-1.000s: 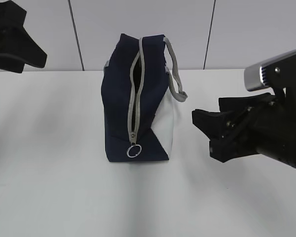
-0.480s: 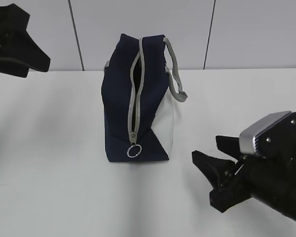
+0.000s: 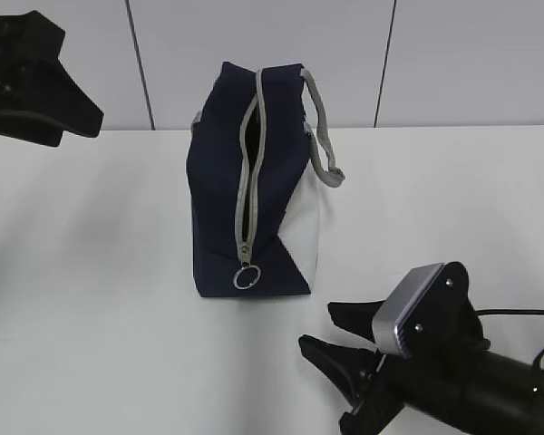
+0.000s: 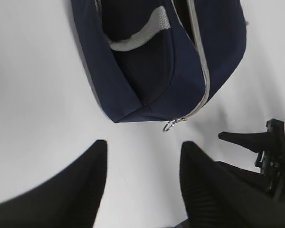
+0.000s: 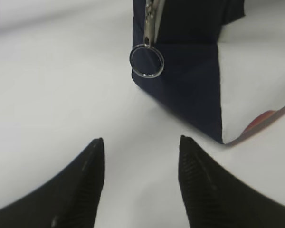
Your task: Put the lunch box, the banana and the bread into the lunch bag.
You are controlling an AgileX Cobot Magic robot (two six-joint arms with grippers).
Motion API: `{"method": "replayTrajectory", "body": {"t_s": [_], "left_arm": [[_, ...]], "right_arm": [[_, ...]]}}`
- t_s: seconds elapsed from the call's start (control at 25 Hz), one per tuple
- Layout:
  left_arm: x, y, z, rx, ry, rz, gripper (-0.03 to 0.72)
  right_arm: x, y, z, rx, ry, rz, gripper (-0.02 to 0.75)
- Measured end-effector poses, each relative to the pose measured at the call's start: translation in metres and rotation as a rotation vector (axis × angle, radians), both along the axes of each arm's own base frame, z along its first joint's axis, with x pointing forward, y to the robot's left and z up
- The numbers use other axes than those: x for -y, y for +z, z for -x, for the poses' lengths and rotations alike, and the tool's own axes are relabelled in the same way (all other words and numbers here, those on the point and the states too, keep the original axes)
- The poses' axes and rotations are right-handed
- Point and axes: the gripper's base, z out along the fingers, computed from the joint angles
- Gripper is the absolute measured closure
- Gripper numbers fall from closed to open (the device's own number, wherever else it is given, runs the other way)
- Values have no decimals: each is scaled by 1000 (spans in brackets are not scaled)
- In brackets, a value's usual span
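Note:
The navy lunch bag (image 3: 254, 181) with a white side panel stands upright mid-table, its grey zipper partly open and the metal ring pull (image 3: 246, 277) hanging at the near end. It also shows in the left wrist view (image 4: 152, 61) and the right wrist view (image 5: 190, 80). My right gripper (image 3: 322, 331) is open and empty, low over the table in front of and to the right of the bag, pointing at the ring pull (image 5: 146, 61). My left gripper (image 4: 142, 145) is open and empty, raised at the far left (image 3: 82, 113). The lunch box, the banana and the bread are out of view.
The white table (image 3: 100, 272) lies around the bag. A white panelled wall (image 3: 435, 63) stands behind it. The bag's grey handle (image 3: 322, 136) hangs over its right side. The right arm shows in the left wrist view (image 4: 261, 152).
My right gripper has dropped down and moved left toward the near end of the bag. The left gripper has shifted slightly right. The bag has not moved.

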Motion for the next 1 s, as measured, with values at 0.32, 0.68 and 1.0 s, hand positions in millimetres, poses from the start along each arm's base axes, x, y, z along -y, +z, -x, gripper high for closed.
{"method": "replayTrajectory", "body": {"t_s": [0.32, 0.68, 1.0], "left_arm": [[-1, -4, -3, -6, -1, -20, 328], [-1, -4, -3, 2, 2, -27, 328], [0, -9, -8, -15, 3, -33, 328]], "right_arm": [[-14, -4, -20, 28, 22, -18, 319], [-35, 9, -40, 107, 119, -29, 318], [-41, 4, -48, 91, 138, -6, 318]]}}
